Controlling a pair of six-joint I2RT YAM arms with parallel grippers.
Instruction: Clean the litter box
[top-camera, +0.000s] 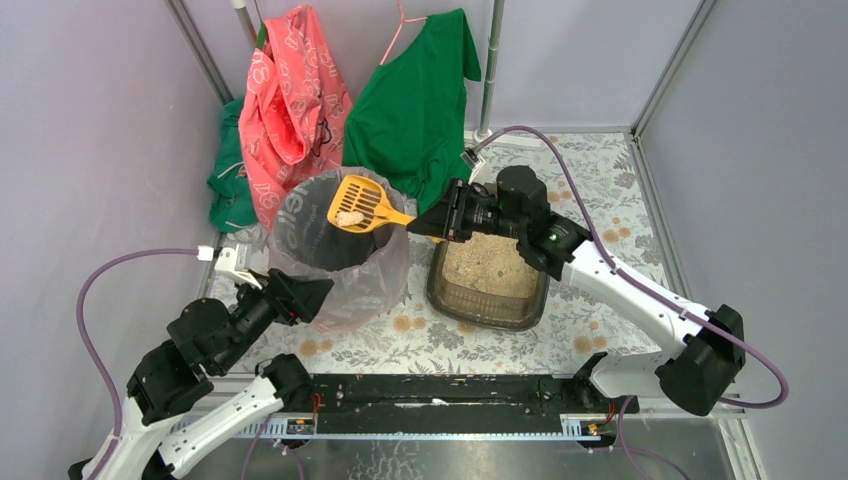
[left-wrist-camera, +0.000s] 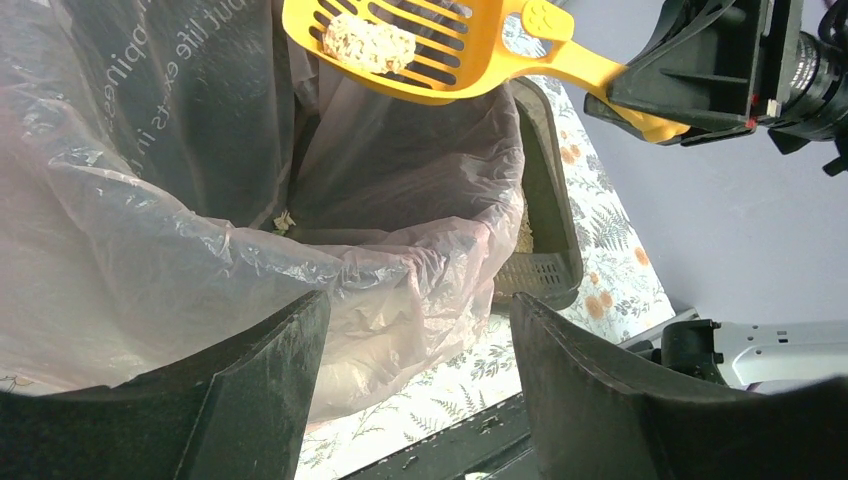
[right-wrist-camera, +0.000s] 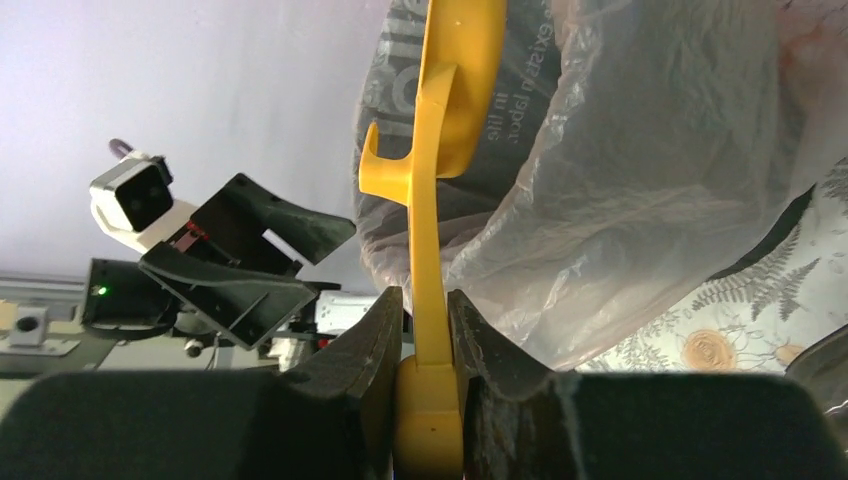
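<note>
From above, the litter box (top-camera: 485, 312) sits flat on the tabletop (top-camera: 600, 200) just right of the lined bin (top-camera: 300, 215), close to the bag or touching it. The right arm hides its far end. Its long axis seems to run from the near side toward the back wall, slightly skewed, but I cannot be sure. The right end effector (top-camera: 440, 222) is clamped on the handle of the yellow scoop (top-camera: 365, 205), which holds a clump (top-camera: 348, 217) over the bin mouth. The left end effector (top-camera: 300, 297) points at the bin's side.

In the left wrist view, its fingers are spread wide and empty, with the bag just beyond them. The tray's dark wall shows behind the bag.

In the right wrist view, both fingers pinch the scoop handle.

The tray is probably stiff enough to push, though its thin walls may flex. Loaded with loose litter, it is likely heavy and would spill if tilted. The rolled rim on a long side looks the best hold, keeping it level.
</note>
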